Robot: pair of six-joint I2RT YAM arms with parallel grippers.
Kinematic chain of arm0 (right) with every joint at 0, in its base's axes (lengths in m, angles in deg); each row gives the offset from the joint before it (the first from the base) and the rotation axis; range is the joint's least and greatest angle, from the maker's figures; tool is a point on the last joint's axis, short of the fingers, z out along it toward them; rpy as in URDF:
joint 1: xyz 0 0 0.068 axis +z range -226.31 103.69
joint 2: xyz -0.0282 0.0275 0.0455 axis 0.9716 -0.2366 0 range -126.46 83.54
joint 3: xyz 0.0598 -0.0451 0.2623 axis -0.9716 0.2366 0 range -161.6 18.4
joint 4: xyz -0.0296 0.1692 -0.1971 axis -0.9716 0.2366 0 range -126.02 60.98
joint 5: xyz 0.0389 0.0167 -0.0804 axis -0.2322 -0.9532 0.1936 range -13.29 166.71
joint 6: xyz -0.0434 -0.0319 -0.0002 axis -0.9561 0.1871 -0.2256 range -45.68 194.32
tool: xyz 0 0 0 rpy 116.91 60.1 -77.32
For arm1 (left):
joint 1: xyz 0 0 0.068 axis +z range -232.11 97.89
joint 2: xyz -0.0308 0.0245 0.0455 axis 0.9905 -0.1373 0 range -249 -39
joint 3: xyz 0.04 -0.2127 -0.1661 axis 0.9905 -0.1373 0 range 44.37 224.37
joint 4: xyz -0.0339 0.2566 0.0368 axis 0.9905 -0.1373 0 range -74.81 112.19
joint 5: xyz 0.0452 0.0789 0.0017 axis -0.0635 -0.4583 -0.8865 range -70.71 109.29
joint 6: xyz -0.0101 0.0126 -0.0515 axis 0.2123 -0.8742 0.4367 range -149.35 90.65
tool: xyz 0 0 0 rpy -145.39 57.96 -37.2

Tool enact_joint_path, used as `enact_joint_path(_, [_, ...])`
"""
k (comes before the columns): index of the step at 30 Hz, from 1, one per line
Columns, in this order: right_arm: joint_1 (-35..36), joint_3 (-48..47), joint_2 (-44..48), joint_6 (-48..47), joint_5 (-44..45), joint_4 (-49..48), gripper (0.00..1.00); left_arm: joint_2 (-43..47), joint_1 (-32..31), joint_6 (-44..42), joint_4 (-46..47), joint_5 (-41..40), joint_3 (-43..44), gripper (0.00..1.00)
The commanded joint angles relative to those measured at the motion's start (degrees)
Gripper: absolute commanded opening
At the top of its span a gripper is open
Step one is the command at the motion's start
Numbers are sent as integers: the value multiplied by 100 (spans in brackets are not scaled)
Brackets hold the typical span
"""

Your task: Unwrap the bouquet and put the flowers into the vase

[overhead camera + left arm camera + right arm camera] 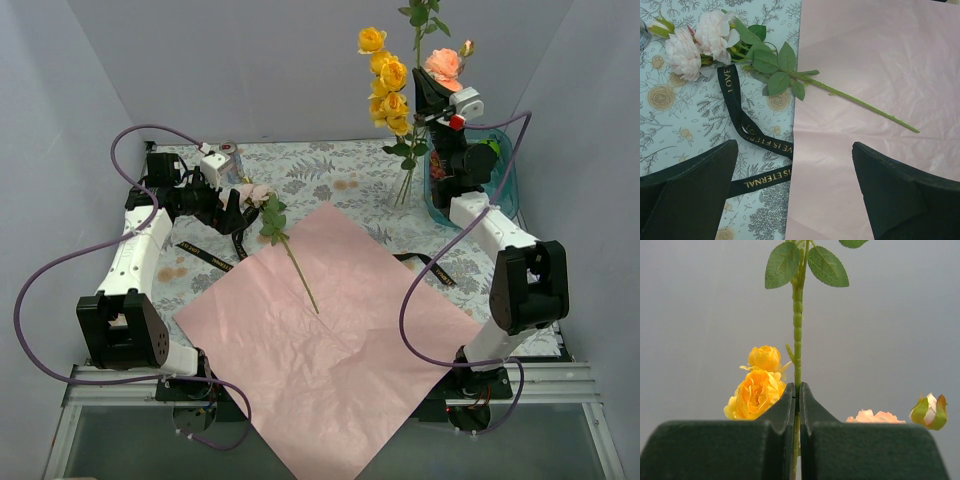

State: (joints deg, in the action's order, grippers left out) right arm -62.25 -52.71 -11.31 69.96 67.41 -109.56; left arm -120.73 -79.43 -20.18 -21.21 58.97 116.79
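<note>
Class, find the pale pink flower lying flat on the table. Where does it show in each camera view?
Top external: pale pink flower left of centre, stem over the pink paper.
Left wrist: pale pink flower upper left, stem running right.
Right wrist: not in it.
Shared landmark: the black ribbon.

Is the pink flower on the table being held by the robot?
No, the pink flower lies loose on the tablecloth, and the left end effector hangs open above it, touching nothing.
</note>
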Motion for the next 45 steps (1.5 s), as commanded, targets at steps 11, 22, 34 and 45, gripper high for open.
enact_joint_path(11, [-97, -26, 590, 32, -37, -3211, 1, 26, 22, -91, -20, 189, 9, 98])
enact_joint_path(22, [-97, -52, 388, 49, 174, -3439, 1, -35, 22, -108, -90, 128, 114, 98])
enact_joint_path(34, [-97, -43, 274, 137, 499, -3483, 1, -88, 22, -117, -55, 145, 79, 98])
enact_joint_path(45, [-88, 1, 133, 269, 464, -3483, 1, -132, 22, -135, -29, 127, 105, 98])
